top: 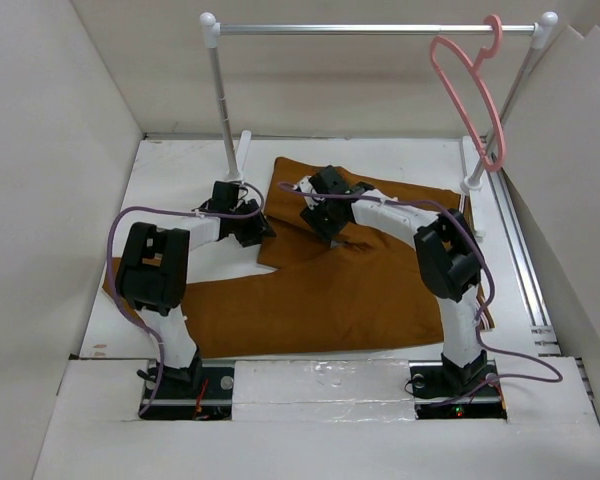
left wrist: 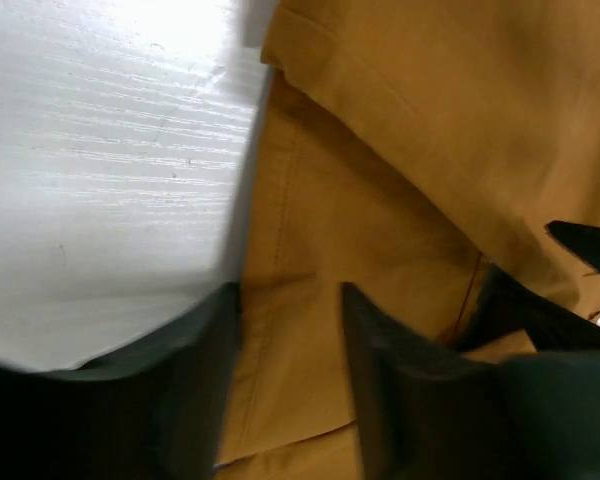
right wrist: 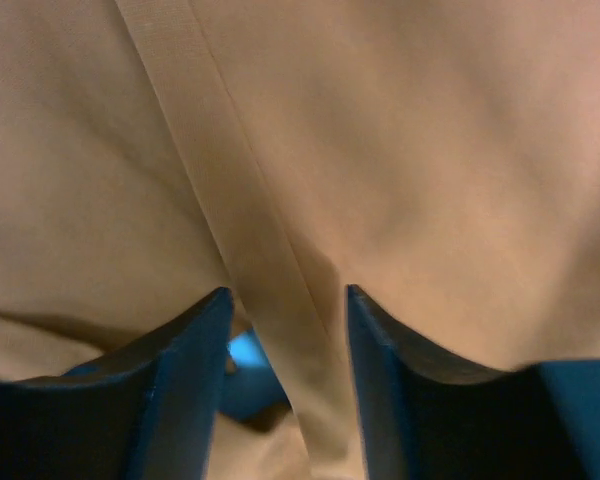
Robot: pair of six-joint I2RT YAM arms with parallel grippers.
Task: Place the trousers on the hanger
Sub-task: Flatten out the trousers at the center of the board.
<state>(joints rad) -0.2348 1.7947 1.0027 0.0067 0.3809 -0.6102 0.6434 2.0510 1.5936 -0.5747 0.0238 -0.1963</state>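
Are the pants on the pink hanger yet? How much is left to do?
Not yet. Done: nothing much; the trousers lie spread on the table. In hand: the left gripper and right gripper are both down on them with cloth between their fingers, though a firm pinch can't be confirmed. Left: lift them and drape them over the hanger, which hangs bare on the rail.

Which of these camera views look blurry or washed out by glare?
Left wrist view: glare blows out the white table top at upper left. Right wrist view: soft all over, the rust-brown cloth trousers filling it look pale and hazy. Top external view: sharp and evenly lit.
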